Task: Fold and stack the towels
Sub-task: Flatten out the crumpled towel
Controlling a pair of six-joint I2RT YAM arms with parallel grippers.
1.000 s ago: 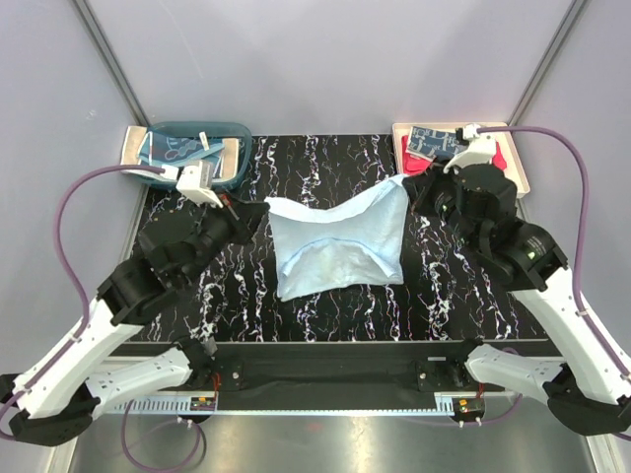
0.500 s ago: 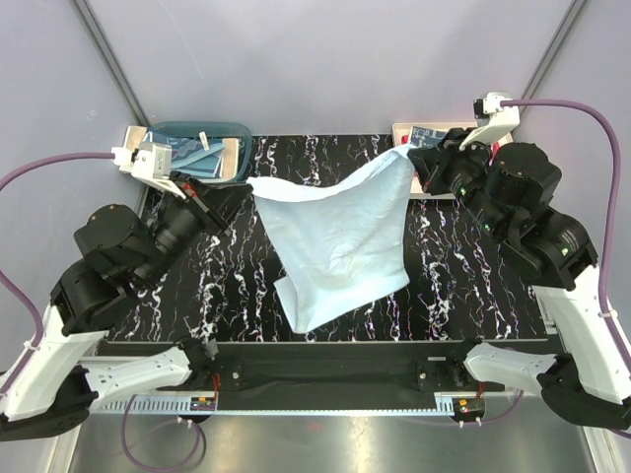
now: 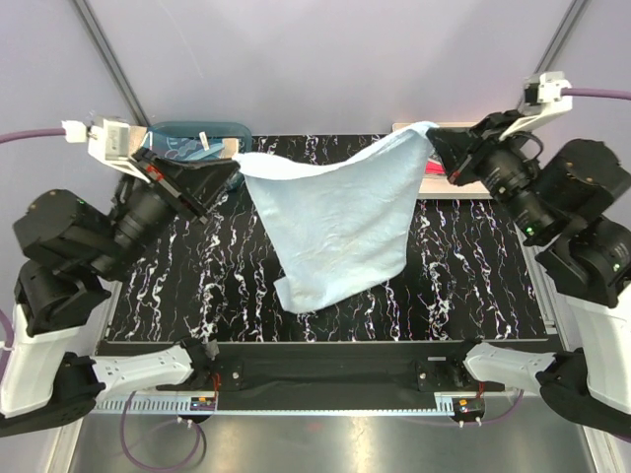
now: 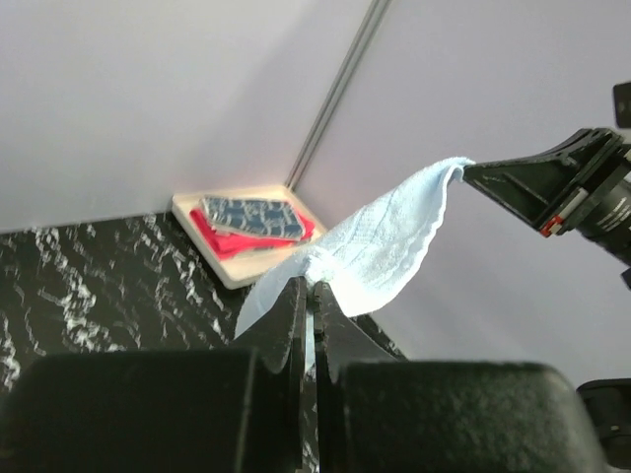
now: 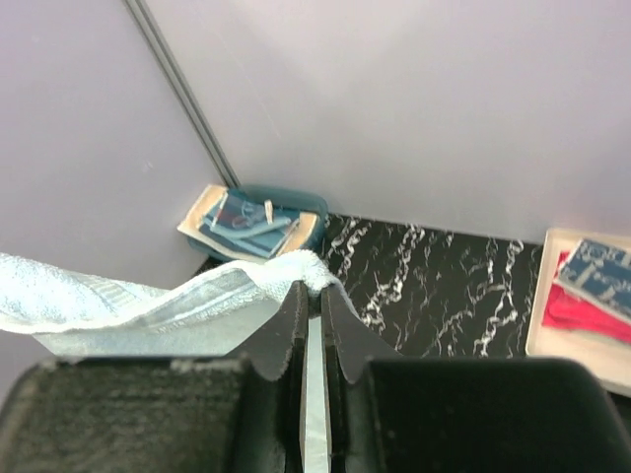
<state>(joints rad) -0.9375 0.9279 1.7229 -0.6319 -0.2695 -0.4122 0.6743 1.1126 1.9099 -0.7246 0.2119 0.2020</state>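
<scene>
Pale blue terry cloth sags between the two arms. The light blue towel (image 3: pixel 335 227) hangs above the black marbled table (image 3: pixel 463 286), strung up by its two upper corners. Its top edge dips in the middle and its lower end droops toward the near side (I can't tell whether the tip brushes the table).

The left gripper (image 3: pixel 229 169) has its fingers pressed nearly together on a small bunch of one corner, and the right gripper (image 3: pixel 434 143) pinches the other corner the same way.

I'd say the cloth is light, limp and easily creased, with no stiffness to hold a shape. The hemmed corners look like the right places to hold it, since a pinch mid-edge would let it bunch. With so little cloth in each pinch, a sharp tug might pull a corner free.

On the cream tray (image 4: pixel 232 274) at the far right, a patterned towel (image 4: pixel 251 215) lies folded on a red-pink towel (image 4: pixel 222 236). The teal basket (image 5: pixel 258 225) at the far left holds more patterned cloth.
</scene>
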